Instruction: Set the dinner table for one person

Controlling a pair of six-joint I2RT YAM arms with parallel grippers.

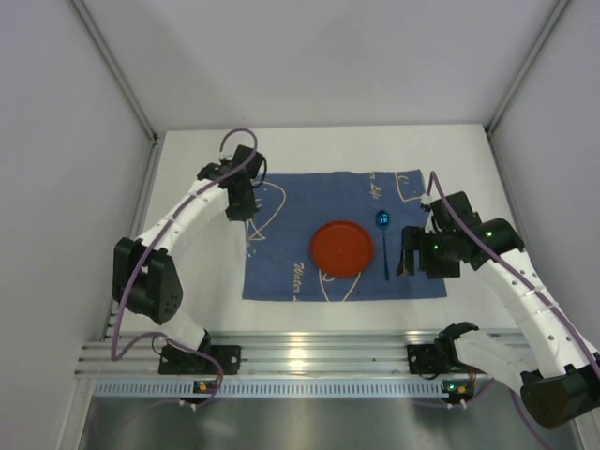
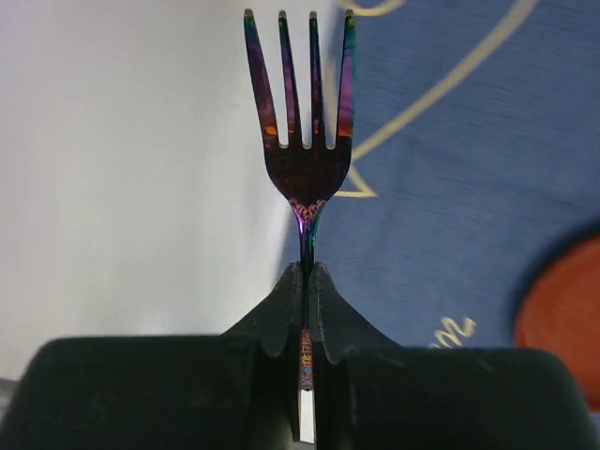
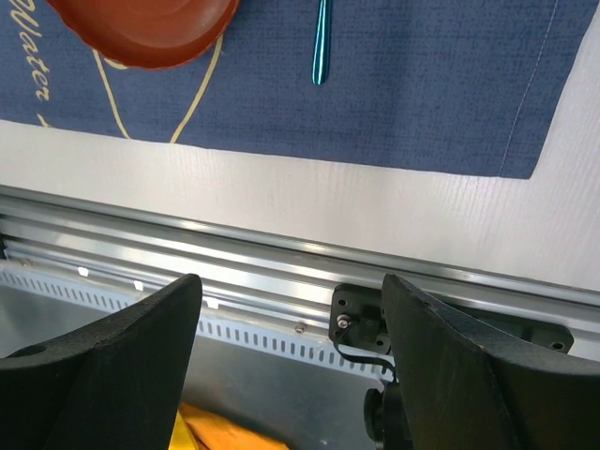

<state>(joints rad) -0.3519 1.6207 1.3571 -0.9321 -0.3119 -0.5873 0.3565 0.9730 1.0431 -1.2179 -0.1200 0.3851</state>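
Note:
My left gripper [image 1: 246, 208] is shut on the handle of an iridescent fork [image 2: 302, 141], jaws pinching it [image 2: 307, 281]. The fork's tines hang over the left edge of the blue placemat [image 1: 281, 267], where it meets the white dinner table [image 1: 375, 150]; the fork [image 1: 249, 242] barely shows from above. A red-orange plate [image 1: 341, 247] sits mid-placemat with a blue spoon [image 1: 383, 239] to its right. My right gripper [image 1: 410, 253] is open and empty right of the spoon, above the placemat's right edge. Its wrist view [image 3: 291, 328] shows the plate [image 3: 141, 28] and spoon handle [image 3: 322, 47].
An aluminium rail [image 1: 300, 356] runs along the table's near edge, with both arm bases bolted to it; it also shows in the right wrist view [image 3: 234, 253]. White walls close in the table on the left, back and right. Something yellow [image 3: 216, 431] lies below the rail.

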